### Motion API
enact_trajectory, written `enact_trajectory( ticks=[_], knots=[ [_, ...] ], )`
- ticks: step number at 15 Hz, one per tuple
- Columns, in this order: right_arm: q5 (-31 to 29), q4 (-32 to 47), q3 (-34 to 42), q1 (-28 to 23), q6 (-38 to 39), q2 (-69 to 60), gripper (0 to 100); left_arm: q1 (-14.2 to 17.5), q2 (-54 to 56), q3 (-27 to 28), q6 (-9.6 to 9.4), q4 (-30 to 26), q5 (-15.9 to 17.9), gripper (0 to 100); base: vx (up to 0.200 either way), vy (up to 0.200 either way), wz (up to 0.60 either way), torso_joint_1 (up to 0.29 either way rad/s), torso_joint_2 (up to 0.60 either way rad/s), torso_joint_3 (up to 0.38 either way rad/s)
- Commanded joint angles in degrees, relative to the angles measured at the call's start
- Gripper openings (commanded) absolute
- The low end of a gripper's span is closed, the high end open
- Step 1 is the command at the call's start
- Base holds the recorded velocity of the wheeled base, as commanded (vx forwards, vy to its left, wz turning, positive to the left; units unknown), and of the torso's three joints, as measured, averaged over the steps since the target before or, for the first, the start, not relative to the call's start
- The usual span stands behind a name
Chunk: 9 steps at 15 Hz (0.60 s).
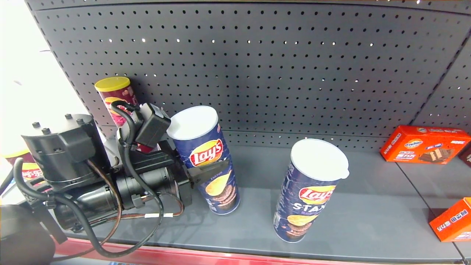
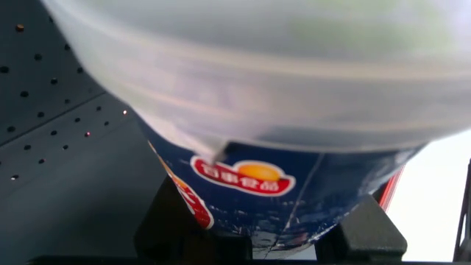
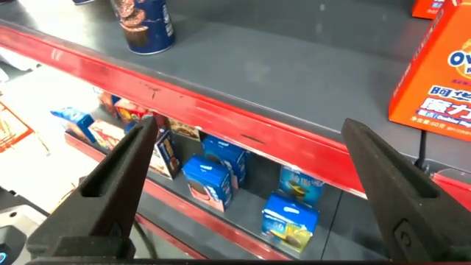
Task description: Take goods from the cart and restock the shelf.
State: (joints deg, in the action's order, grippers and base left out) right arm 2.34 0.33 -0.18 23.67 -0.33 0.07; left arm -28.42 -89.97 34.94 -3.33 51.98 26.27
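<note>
Head view, grasp: left gripper [image 1: 210,172] clenched on the blue chip canister [image 1: 205,151], jaws grasping its body at mid-height.
Head view, position: held canister sits toward the back left corner of the shelf [image 1: 368,221], just in front of a red canister with yellow lid [image 1: 116,94]. A second blue canister [image 1: 309,191] stands well apart, mid-shelf, nearer the front edge.
Head view, step (judged): still carrying the canister along the shelf. Seat the base flat before letting go. Open slowly, then withdraw straight toward the front edge so the tall tube is not tipped into the red one.
Head view, unclear: whether the base fully touches the shelf. The far jaw is hidden behind the canister. The orange boxes [image 1: 423,143] at the right end are partly cut off.
Left wrist view: white lid [image 2: 257,66] is very close to the lens. Blue body sits between two dark jaws. Base hidden.
Right wrist view: right gripper [image 3: 250,129] released, jaws spread wide, holding nothing, in front of the shelf's red front edge [image 3: 221,103]. Blue packets [image 3: 210,180] on the shelf below are hard to identify.
</note>
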Motion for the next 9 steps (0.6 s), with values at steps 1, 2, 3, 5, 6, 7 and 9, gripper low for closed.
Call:
enact_trajectory(
  ticks=[1, 2, 3, 5, 6, 7, 9],
  knots=[
    [0.1, 0.0, 0.0, 0.6, 0.0, -0.1, 100, -0.1, -0.1, 0.0, -0.01, 0.0, 0.0, 0, 0.0, 0.0, 0.0, 0.0, 0.0, 0.0],
    [0.1, 0.0, 0.0, 0.7, 0.0, -0.1, 100, 0.0, -0.2, 0.0, -0.01, 0.0, 0.0, 0, 0.0, 0.0, 0.0, 0.0, 0.0, 0.0],
    [0.1, 0.0, 0.0, 0.8, 0.0, -0.1, 100, 0.0, -0.2, 0.0, -0.01, 0.1, 0.0, 0, 0.0, 0.0, 0.0, 0.0, 0.0, 0.0],
    [0.1, 0.0, 0.0, 0.8, 0.0, -0.1, 100, 0.1, -0.2, 0.0, -0.01, 0.1, 0.0, 0, 0.0, 0.0, 0.0, 0.0, 0.0, 0.0],
    [0.1, 0.0, 0.0, 0.8, 0.0, -0.1, 100, 0.1, -0.2, 0.0, -0.01, 0.1, 0.0, 0, 0.0, 0.0, 0.0, 0.0, 0.0, 0.0],
    [0.1, 0.0, 0.0, 0.8, 0.0, -0.1, 100, 0.1, -0.2, 0.0, -0.01, 0.1, 0.0, 0, 0.0, 0.0, 0.0, 0.0, 0.0, 0.0],
    [0.1, 0.0, 0.0, 0.8, 0.0, -0.1, 100, 0.1, -0.2, 0.0, -0.01, 0.1, 0.0, 0, 0.0, 0.0, -0.6, 0.002, 0.0, 0.002]
  ],
)
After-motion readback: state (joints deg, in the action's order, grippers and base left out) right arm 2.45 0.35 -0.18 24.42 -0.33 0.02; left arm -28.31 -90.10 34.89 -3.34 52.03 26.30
